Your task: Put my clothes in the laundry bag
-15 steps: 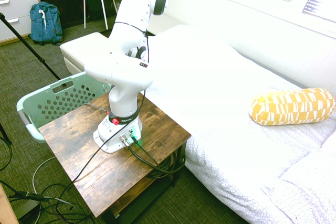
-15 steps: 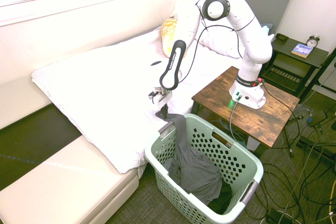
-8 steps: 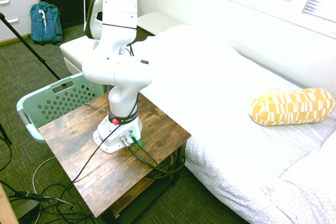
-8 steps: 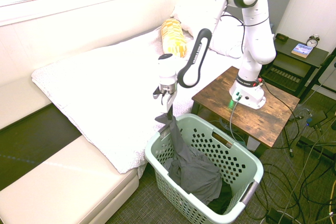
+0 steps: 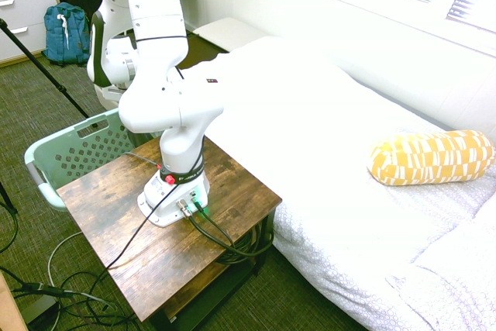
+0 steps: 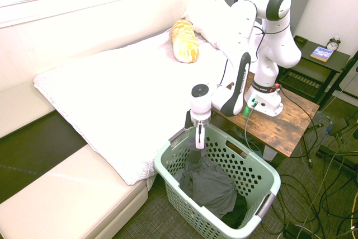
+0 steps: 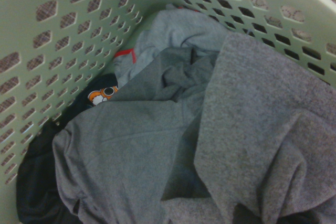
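The laundry bag (image 6: 263, 167) is a mint-green pierced basket on the floor between the bed and the wooden table; its end also shows behind the table (image 5: 74, 149). The clothes (image 6: 210, 186), dark grey fabric, lie bunched inside it. My gripper (image 6: 199, 145) points straight down just inside the basket's far rim, shut, and a fold of the clothes reaches up to its tips. In the wrist view the grey clothes (image 7: 142, 145) fill the basket's bottom, with one flap rising close to the camera against the holed wall (image 7: 63, 40). The first exterior view hides the gripper behind the arm.
A white bed (image 6: 123, 93) with a yellow patterned pillow (image 6: 184, 40) runs behind the basket. The wooden table (image 6: 291, 116) stands right beside it, and a cream bench cushion (image 6: 67, 200) lies to its left. A blue backpack (image 5: 66, 32) leans by the far drawers.
The arm swung from the bed's edge to over the basket and came lower. The clothes that hung over the rim now lie inside. The gripper stayed shut.
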`<state>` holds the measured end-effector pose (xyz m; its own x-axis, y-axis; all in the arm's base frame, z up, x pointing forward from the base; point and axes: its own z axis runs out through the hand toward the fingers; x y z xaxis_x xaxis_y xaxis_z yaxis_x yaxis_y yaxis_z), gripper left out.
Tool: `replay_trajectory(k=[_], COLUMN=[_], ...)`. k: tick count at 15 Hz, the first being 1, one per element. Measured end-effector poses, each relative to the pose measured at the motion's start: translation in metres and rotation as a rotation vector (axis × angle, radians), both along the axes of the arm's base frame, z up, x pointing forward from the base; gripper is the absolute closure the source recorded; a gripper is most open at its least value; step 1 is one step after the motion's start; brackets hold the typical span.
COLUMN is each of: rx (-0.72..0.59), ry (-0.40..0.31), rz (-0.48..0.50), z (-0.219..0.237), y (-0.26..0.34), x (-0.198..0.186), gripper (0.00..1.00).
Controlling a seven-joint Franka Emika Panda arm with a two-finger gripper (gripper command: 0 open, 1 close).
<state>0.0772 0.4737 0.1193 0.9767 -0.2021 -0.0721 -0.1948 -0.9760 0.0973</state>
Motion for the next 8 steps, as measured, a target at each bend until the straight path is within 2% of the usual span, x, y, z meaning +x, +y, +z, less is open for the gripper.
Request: replay_trajectory(k=[4, 8], rx=[0.0, 0.012], ry=[-0.015, -0.037], rz=[-0.009, -0.055], z=[0.0, 0.01], y=[0.003, 0.004], x=[0.008, 0.037], gripper=[0.0, 0.0])
